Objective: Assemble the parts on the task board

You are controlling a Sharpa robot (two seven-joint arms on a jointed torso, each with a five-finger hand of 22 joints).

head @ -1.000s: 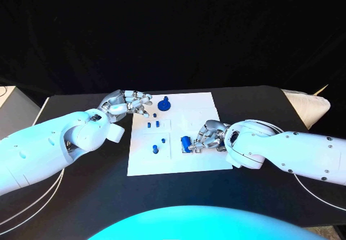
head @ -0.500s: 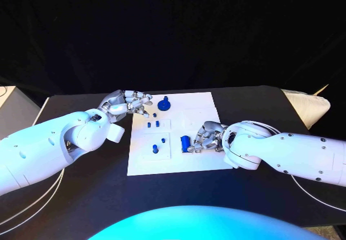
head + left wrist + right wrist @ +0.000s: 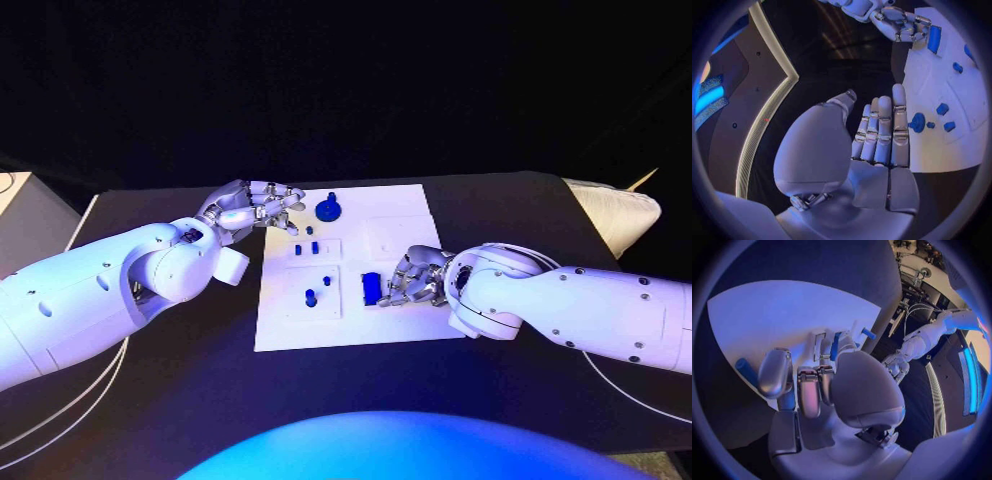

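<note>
where the black table [image 3: 173,390] lay nearest the robot, its surface ran bare up to the near edge of the task board [image 3: 361,325], the white plate in the middle of the table. on the board's near half, toward its right side, the right hand [image 3: 414,277] rested with its fingers curled down beside a blue block [image 3: 372,287]; the fingertips touched the part, but a firm grip could not be confirmed from the head view. in the right wrist view the fingers [image 3: 774,372] bent over the board, a blue cylinder [image 3: 746,371] lay just beside them, and a blue part [image 3: 835,346] sat near the fingertips. to the left of the block, a small blue peg [image 3: 310,297] stood in a recessed panel, with a smaller blue piece [image 3: 329,282] near it. farther back, two short blue pegs [image 3: 307,248] sat side by side in a second panel. at the board's far left corner, a round blue part [image 3: 330,210] with an upright stem stood on the plate. the left hand [image 3: 257,207] hovered just beside that part, over the board's left edge, its fingers held loosely together and holding nothing; the left wrist view showed the fingers [image 3: 879,131] extended side by side, apart from the round part.
</note>
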